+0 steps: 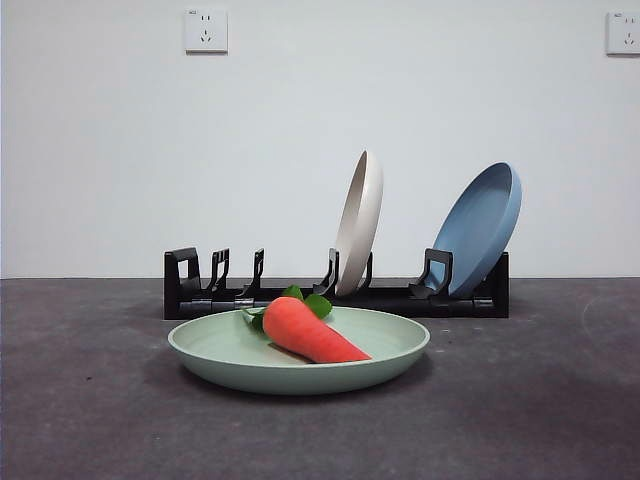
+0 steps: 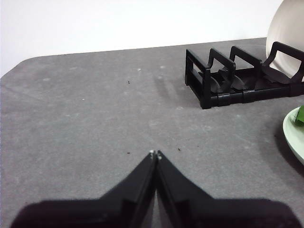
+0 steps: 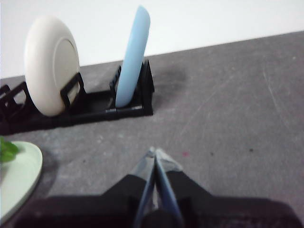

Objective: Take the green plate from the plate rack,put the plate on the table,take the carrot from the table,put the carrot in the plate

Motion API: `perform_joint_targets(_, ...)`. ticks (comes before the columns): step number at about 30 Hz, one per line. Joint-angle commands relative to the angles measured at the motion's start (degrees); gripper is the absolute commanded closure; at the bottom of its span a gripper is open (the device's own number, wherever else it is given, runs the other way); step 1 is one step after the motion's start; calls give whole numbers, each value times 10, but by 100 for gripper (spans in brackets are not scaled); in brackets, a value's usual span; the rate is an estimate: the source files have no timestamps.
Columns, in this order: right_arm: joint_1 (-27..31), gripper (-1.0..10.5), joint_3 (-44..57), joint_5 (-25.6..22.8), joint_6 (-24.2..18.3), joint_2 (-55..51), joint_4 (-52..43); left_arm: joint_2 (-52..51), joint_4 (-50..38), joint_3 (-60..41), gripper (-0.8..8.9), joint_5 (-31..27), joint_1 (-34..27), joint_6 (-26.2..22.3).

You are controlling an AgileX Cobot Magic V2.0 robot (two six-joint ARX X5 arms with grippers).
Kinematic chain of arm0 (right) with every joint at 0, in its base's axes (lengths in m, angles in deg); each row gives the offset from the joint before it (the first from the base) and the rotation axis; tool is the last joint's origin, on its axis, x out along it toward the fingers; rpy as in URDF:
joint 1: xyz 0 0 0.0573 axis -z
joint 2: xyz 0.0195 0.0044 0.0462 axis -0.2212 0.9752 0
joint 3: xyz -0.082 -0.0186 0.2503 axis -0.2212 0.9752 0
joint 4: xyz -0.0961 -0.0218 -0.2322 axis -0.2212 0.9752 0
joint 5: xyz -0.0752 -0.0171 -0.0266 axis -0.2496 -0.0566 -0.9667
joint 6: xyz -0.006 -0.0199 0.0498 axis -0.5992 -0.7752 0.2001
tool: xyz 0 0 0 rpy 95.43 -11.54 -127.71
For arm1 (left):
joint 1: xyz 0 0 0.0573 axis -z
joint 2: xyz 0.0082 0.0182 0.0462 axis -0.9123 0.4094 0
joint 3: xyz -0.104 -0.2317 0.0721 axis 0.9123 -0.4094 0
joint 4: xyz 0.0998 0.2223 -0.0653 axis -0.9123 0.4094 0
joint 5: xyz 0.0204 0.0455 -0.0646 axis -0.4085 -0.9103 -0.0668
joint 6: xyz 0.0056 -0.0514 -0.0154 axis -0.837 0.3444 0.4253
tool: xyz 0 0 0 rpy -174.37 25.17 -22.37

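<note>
Now the carrot (image 1: 312, 332) lies in the green plate (image 1: 215, 345) before the plate rack (image 1: 185, 290) (all done); both grippers, left gripper (image 2: 155, 153) and right gripper (image 3: 155, 151), are closed, holding nothing.

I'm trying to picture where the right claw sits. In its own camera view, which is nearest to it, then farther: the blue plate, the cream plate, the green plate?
From the right gripper, shut over bare table:
1. Green plate, flat on the table off to one side.
2. Blue plate, upright at the rack's near end.
3. Cream plate, upright, further along the rack.
</note>
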Motion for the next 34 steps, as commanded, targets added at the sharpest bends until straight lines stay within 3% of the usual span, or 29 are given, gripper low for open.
perform_joint_targets(1, 0, 945, 8, -2, 5, -3, 10, -2, -5, -8, 816, 0, -2, 4)
perform_joint_targets(34, 0, 945, 7, -2, 5, -3, 17, -2, -5, -8, 816, 0, -2, 4)
